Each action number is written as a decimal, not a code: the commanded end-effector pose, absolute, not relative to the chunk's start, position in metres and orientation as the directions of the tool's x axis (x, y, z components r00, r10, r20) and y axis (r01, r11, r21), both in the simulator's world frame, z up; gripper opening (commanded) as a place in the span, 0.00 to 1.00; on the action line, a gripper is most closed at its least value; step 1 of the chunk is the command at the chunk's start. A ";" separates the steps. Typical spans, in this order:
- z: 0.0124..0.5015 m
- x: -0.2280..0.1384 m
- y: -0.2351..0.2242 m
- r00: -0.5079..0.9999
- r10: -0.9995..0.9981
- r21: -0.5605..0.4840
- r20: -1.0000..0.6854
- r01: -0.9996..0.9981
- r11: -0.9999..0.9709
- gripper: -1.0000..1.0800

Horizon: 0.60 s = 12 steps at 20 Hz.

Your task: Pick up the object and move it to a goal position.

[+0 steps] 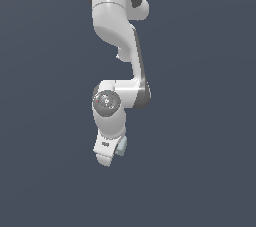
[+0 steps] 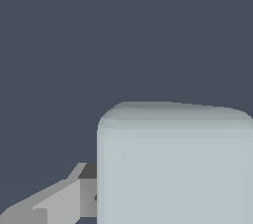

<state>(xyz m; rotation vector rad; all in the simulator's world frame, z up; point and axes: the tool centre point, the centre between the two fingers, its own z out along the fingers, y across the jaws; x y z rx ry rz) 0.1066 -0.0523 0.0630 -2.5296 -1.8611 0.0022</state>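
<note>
Exterior: block (image 1: 121, 145) peeks beside white gripper (image 1: 111, 155). Wrist: block (image 2: 175, 166) looms against finger (image 2: 59, 201); jaws' state unclear.

A plain, dark slate-blue surface (image 1: 200, 121) fills the whole exterior view, flat and unmarked. Whether anything rests directly on it cannot be told.

No text, label, brand, number or sign can be read in either view; there are tiny blurred specks on the round grey cap (image 1: 106, 102) of the arm's wrist joint, too small to make out.
</note>
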 end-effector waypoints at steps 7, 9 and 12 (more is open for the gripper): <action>0.091 0.096 -0.043 0.297 0.955 0.000 -0.001 0.955 -0.297 0.00; 0.102 0.091 -0.040 0.297 0.955 0.000 -0.001 0.955 -0.297 0.00; 0.124 0.082 -0.033 0.297 0.955 0.000 -0.002 0.955 -0.297 0.00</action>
